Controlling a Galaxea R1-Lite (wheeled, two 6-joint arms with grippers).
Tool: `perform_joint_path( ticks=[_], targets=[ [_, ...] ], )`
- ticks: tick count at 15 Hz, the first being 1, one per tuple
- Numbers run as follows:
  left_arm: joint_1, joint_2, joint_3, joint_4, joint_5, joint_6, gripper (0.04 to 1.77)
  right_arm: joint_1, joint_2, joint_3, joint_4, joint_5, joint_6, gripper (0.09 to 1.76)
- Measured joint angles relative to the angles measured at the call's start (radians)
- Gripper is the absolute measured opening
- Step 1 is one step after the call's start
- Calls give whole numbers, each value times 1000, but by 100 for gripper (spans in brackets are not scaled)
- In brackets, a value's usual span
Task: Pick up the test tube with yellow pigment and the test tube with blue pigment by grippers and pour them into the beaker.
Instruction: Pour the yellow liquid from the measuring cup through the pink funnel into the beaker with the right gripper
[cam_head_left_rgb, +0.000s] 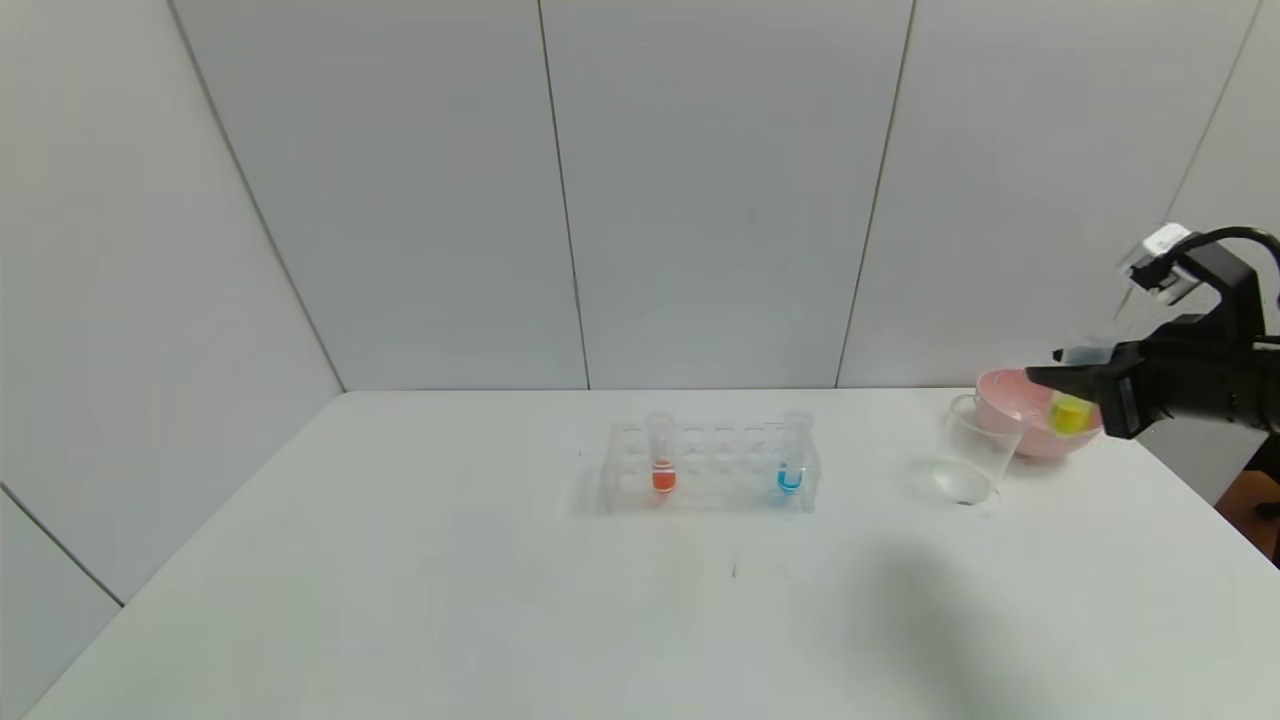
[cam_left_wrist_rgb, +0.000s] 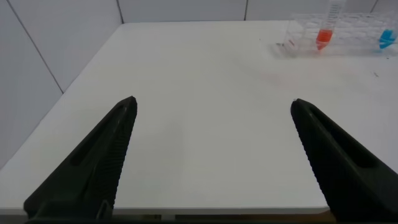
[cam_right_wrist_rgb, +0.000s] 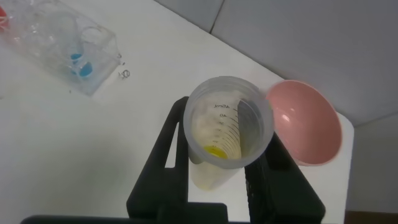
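Observation:
My right gripper (cam_head_left_rgb: 1062, 380) is shut on the test tube with yellow pigment (cam_head_left_rgb: 1070, 414) and holds it in the air at the table's far right, just right of the beaker (cam_head_left_rgb: 975, 450) and in front of the pink bowl. The right wrist view looks down the tube's open mouth (cam_right_wrist_rgb: 229, 124) to the yellow at its bottom, with a black finger (cam_right_wrist_rgb: 169, 143) on either side. The test tube with blue pigment (cam_head_left_rgb: 790, 478) stands in the right end of the clear rack (cam_head_left_rgb: 712, 462); it also shows in the right wrist view (cam_right_wrist_rgb: 79, 62). My left gripper (cam_left_wrist_rgb: 212, 102) is open and empty over the table's near left.
An orange-red-bottomed tube (cam_head_left_rgb: 663, 476) stands in the rack's left end. The pink bowl (cam_head_left_rgb: 1010, 395) sits behind the beaker, near the table's right edge, and shows in the right wrist view (cam_right_wrist_rgb: 308, 121). The rack lies at the table's middle back.

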Motion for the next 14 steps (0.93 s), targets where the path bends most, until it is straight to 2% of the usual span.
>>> perform_joint_path(
  ticks=[4, 7, 11, 14],
  targets=[
    [0, 0, 0, 0, 0, 0, 176, -126, 76, -124, 66, 35, -98, 57],
    [0, 0, 0, 0, 0, 0, 176, -179, 157, -279, 268, 30, -200, 57],
    [0, 0, 0, 0, 0, 0, 176, -193, 275, -524, 526, 23, -266, 57],
    [0, 0, 0, 0, 0, 0, 176, -187, 359, -709, 753, -58, -366, 57]
  ],
)
